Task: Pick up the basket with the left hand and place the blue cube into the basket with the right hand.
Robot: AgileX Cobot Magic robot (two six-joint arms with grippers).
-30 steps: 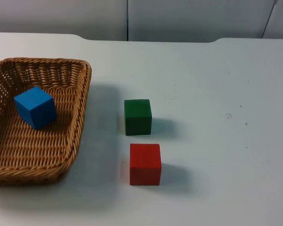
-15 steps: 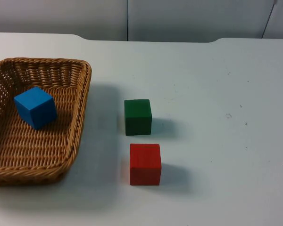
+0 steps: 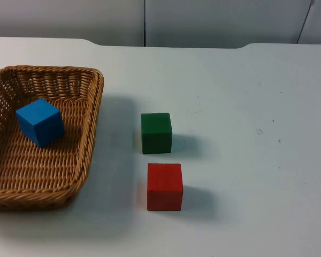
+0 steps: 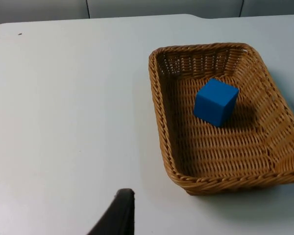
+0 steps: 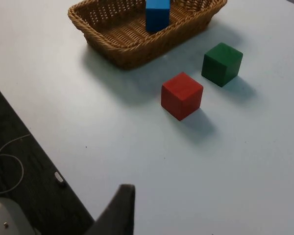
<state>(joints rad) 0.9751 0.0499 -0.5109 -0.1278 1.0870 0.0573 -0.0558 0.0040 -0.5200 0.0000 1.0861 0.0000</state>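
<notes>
Nothing has moved: blue cube (image 3: 40, 122) sits in the basket (image 3: 91, 134); I can't tell either end effector's opening.

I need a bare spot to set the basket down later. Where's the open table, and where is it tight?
Widest bare stretch: right of the green cube and red cube, out to the table edge. Also free behind them, toward the grey wall. Tight: the strip between the basket, which holds the blue cube, and those two cubes.

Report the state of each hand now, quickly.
Left hand: cannot be told; holds nothing, away from the basket.
Right hand: cannot be told; holds nothing, over the table.
</notes>
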